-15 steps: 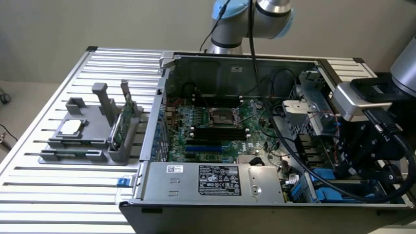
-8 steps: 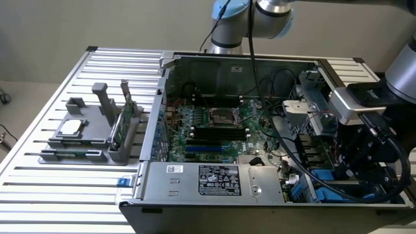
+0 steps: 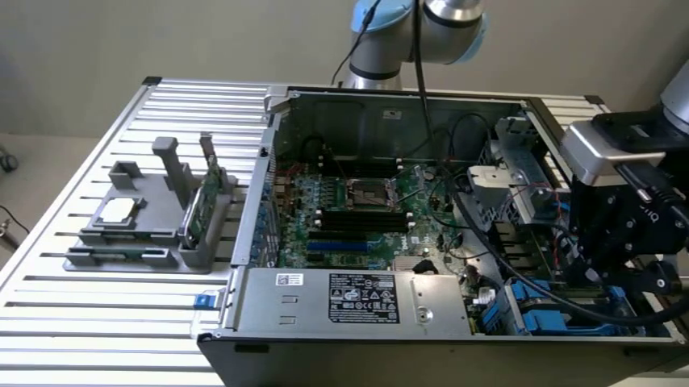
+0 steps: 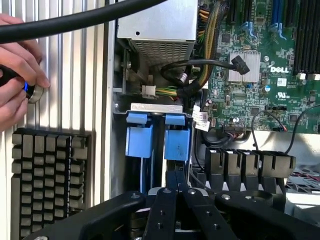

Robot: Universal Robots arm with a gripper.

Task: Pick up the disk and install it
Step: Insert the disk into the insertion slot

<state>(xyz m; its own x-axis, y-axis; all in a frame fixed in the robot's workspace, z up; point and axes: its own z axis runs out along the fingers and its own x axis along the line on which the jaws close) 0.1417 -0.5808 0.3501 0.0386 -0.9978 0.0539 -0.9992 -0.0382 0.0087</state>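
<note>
An open computer case lies on a slatted metal bench, reaching its near edge. In the case's near corner, on the exterior view's right, the black gripper hangs over the drive bay. Its jaws are clenched tight together, with the tips just beside the blue end of the disk. The disk stands on edge in the bay, only its blue frame showing. Next to it, closer to the case's side wall, is a second blue carrier.

A silver power supply runs along the case's near wall. Outside the side wall, over the bench, a person's hand pinches a small round silver object, beside a dark keyboard.

Deeper in the case lies the green motherboard. Toward the bench's edge on the exterior view's left, a grey rack holds a green card and a small silver chip. The arm rises at the far edge.
</note>
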